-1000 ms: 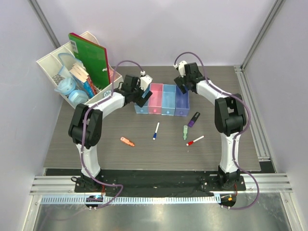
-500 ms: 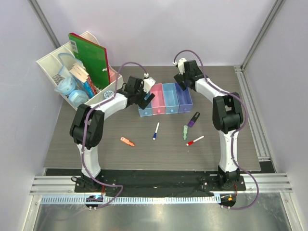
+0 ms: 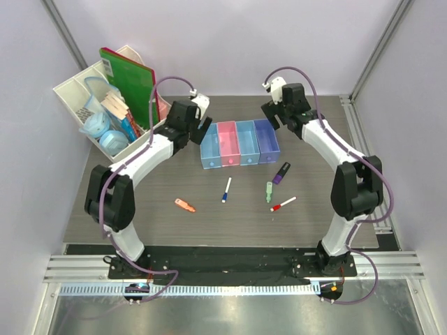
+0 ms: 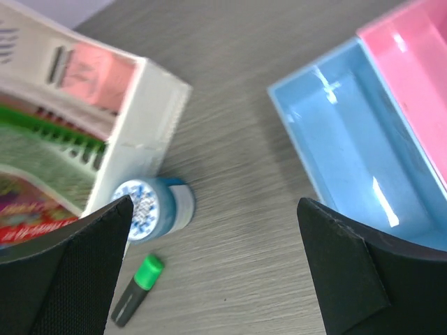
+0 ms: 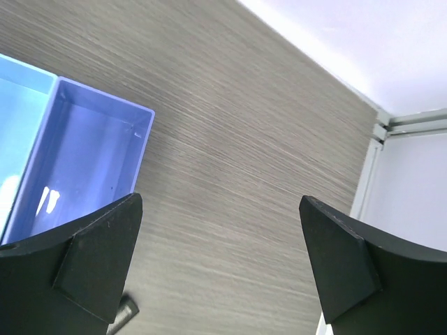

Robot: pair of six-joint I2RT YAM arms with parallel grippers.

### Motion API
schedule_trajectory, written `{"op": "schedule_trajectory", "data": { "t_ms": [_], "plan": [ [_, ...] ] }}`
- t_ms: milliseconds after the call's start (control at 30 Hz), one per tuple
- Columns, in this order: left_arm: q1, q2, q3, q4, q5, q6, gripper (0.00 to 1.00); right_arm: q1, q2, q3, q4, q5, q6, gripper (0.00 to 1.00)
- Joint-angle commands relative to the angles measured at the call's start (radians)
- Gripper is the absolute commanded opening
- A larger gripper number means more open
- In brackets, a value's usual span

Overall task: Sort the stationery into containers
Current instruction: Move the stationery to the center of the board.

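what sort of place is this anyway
Probably a robot lab test cell, not an office: a left arm and right arm mounted at the table edge, plain panels walling it in, and pens laid out near a row of bins.

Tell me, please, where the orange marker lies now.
In the top view, the orange marker lies on the table, left of the blue-white pen and below-left of the row of bins.

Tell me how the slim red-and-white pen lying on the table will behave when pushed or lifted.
The slim red-and-white pen looks round-bodied and lies flat on the smooth grey wood-grain table, so a sideways push would probably roll it. It seems rigid plastic, likely light and unbending when lifted. Being thin, it may pivot if gripped off-centre.
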Motion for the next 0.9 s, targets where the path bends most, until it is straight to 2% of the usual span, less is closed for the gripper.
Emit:
{"op": "schedule_trajectory", "data": {
  "t_ms": [0, 133, 333, 500, 867],
  "plan": [
    [0.012, -0.068, -0.049, 0.020, -0.184, -0.127, 1.00, -0.003, -0.113, -0.051, 0.018, -0.022, 0.036, 1.00],
    [0.057, -0.054, -0.083, 0.011, -0.189, -0.139, 1.00, -0.003, -0.155, -0.081, 0.015, -0.031, 0.052, 1.00],
    [0.167, 0.036, -0.011, -0.120, -0.160, -0.338, 0.97, -0.005, -0.182, -0.114, 0.015, -0.055, 0.073, 1.00],
    [0.190, 0.076, 0.004, -0.120, -0.216, -0.407, 0.96, -0.003, -0.184, -0.115, 0.004, -0.055, 0.073, 1.00],
    [0.192, 0.164, 0.048, -0.109, -0.198, -0.426, 0.97, -0.002, -0.187, -0.109, -0.014, -0.097, 0.106, 0.99]
  ]
}}
